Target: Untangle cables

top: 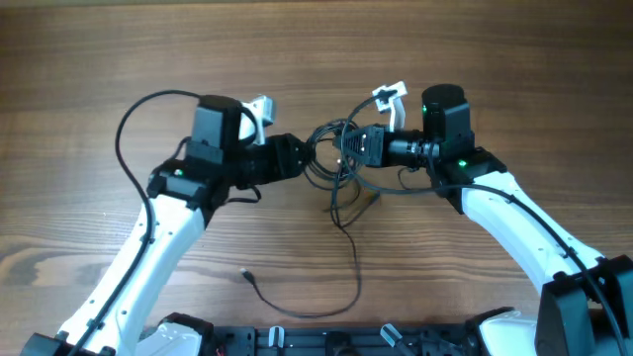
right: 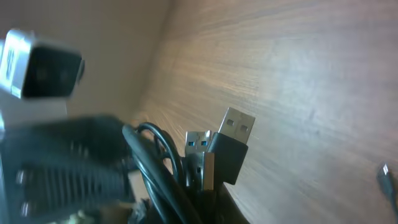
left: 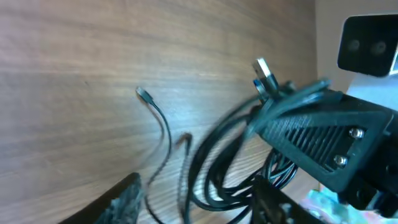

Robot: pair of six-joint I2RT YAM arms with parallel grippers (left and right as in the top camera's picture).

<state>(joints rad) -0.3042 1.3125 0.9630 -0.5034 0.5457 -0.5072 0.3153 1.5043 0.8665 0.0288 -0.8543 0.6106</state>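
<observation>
A knot of thin dark cables (top: pixel 334 163) sits mid-table between two grippers that nearly meet. The right gripper (top: pixel 351 146) is clamped on the bundle, and three USB plugs (right: pixel 224 149) stick out bunched together past it. One loose strand runs from the knot toward the near edge, then curves left to a small plug (top: pixel 244 275). The left gripper (top: pixel 302 156) is at the knot; it is open, not gripping.

Desk (top: pixel 99 59): wood, showing fine grain, looking matt.
Cables (left: pixel 200 163): dark sheaths, shining smooth and glossy.
USB plugs (right: pixel 238 126): bare metal shells gleaming, black plastic bodies looking matt.
Right tool (top: pixel 346 148): black ribbed plastic, appearing matt.
</observation>
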